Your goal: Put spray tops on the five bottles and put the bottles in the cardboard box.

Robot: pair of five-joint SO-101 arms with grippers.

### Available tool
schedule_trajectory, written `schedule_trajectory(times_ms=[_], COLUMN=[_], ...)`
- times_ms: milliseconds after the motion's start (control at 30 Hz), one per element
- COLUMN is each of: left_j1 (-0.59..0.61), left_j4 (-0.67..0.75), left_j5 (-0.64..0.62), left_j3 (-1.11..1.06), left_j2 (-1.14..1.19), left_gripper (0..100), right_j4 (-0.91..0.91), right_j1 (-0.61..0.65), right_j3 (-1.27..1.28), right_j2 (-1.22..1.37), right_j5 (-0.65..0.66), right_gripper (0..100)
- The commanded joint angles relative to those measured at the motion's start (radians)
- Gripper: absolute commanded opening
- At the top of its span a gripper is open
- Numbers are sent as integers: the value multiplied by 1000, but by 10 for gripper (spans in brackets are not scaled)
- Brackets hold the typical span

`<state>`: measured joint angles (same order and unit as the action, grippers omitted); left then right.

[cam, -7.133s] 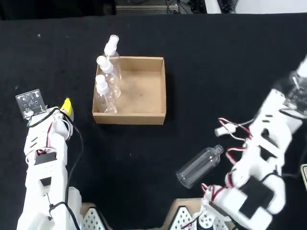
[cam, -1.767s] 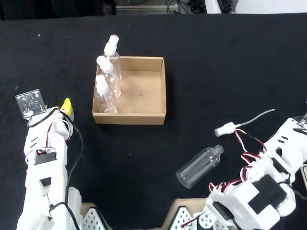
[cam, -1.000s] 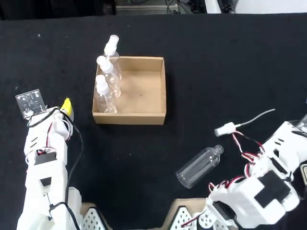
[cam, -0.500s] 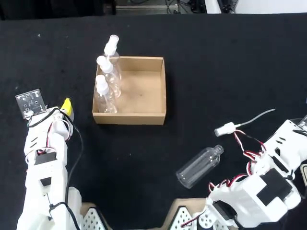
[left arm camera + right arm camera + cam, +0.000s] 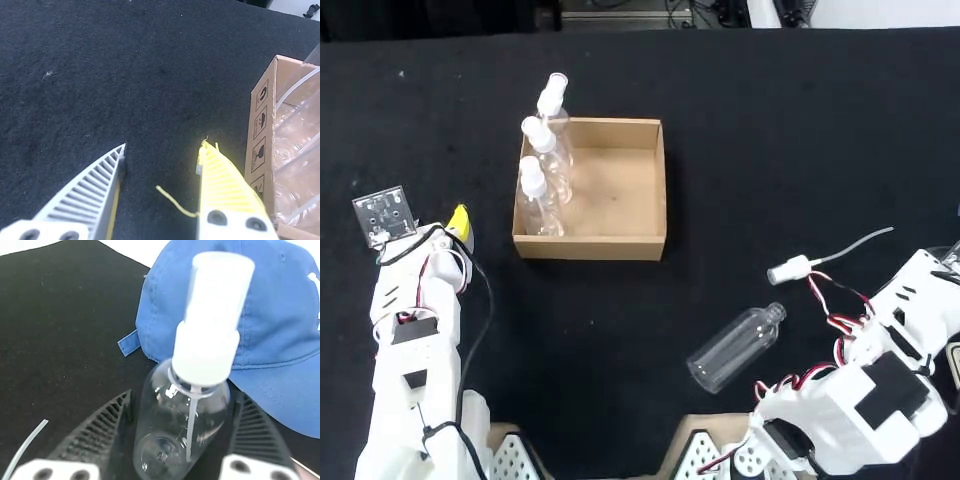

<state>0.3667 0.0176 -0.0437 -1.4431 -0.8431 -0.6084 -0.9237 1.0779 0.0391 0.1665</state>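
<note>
The cardboard box (image 5: pixel 620 245) stands mid-table, and three capped bottles (image 5: pixel 542 150) are upright along its left wall. A clear bottle (image 5: pixel 735 347) without a top lies on its side to the front right. Just beyond it lies a loose spray top (image 5: pixel 788 269) with its thin tube. At the table's right edge, my right gripper (image 5: pixel 182 395) is closing on a bottle with a spray top (image 5: pixel 187 430), its black fingers (image 5: pixel 100 437) on either side. My left gripper (image 5: pixel 162 150) is open and holds nothing, low over the black cloth just left of the box (image 5: pixel 262 125).
A blue cap (image 5: pixel 280 315) lies on the table right behind the bottle between my right gripper's fingers. The left arm (image 5: pixel 415 330) stretches along the front left, the right arm (image 5: pixel 865 395) fills the front right corner. Black cloth lies open right of the box.
Since seven seconds ago the right arm has drawn back and down toward the table's right edge. Over the last second it barely shifts. The left arm stays still.
</note>
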Motion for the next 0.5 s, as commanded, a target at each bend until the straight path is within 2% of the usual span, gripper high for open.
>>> schedule_trajectory(times_ms=[0, 133, 300, 467], left_j1=[-12, -12, -12, -12], left_j4=[20, 20, 20, 20], left_j5=[9, 9, 9, 9], left_j3=[5, 5, 5, 5], left_j2=[-3, -3, -3, -3], left_gripper=[202, 202, 202, 202], right_j4=[-29, -29, -31, -61], right_j1=[0, -11, -58, -75], right_j3=[-73, -67, -74, -81], right_j2=[-27, -27, -38, -38], right_j5=[-8, -9, -144, -163], right_gripper=[201, 164, 91, 31])
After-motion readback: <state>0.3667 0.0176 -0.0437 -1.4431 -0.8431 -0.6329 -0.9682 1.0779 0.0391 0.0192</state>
